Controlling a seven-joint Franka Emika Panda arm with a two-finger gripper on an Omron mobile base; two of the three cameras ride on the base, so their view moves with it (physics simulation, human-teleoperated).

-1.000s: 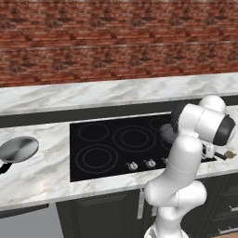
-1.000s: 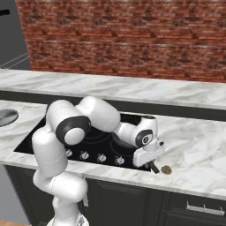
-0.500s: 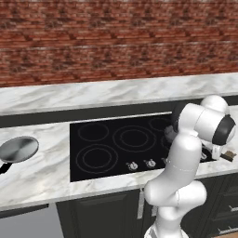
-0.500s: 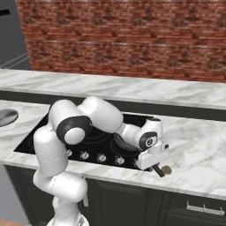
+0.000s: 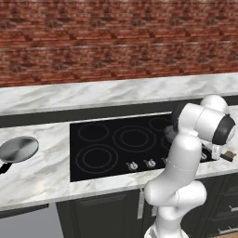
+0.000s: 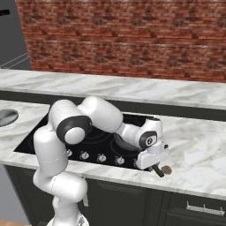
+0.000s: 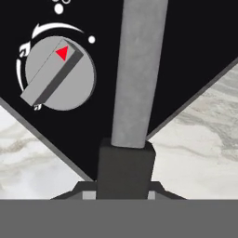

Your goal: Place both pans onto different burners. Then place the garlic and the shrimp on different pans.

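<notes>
From the left, the silver pan (image 5: pixel 18 149) sits on the table (image 5: pixel 46 174), well apart from the burners (image 5: pixel 134 139). From the right, the gripper (image 6: pixel 155 167) is low beside the garlic (image 6: pixel 166 169). The hand view shows a handle (image 7: pixel 138 69) beside a knob (image 7: pixel 59 73) (grip: cannot tell). I judge the first pan placement underway; next, settling it on a burner.

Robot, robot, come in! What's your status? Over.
Pincer low at pan handle, grip unclear. Silver pan sits on left counter. Garlic beside pincer.

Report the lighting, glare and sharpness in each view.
Left base view: even light, no glare on the cooktop, soft sheen on the silver pan. Right base view: no visible shadow under the end effector. Hand view: crisp knob, handle evenly lit.
</notes>
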